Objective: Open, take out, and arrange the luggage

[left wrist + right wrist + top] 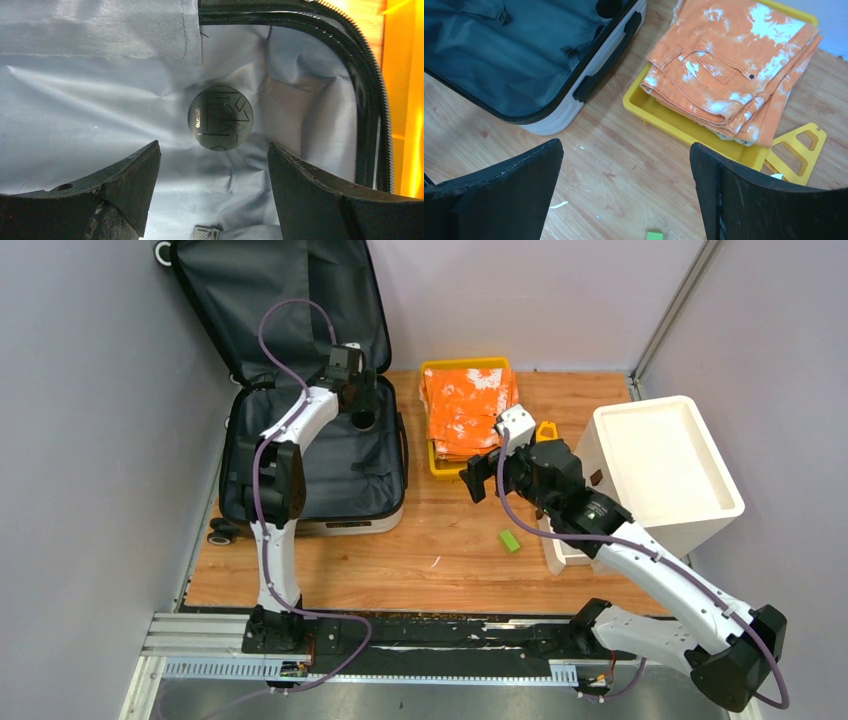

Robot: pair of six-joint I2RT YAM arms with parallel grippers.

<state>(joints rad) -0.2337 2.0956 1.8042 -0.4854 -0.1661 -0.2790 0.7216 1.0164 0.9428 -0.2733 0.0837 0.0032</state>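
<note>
left gripper point(214, 147): fingers spread, grasping nothing, over the lining | luggage point(350, 470): lay open on the table, lid up against the wall | dark disc point(220, 118): on the lining just beyond the left fingertips | right gripper point(625, 146): fingers spread, empty, above bare wood | tray point(664, 117) with jeans point(729, 60): ahead of the right fingers, luggage ahead-left

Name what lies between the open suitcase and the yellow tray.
Only bare wooden tabletop between suitcase and tray; the right wrist view shows it clearly.
</note>
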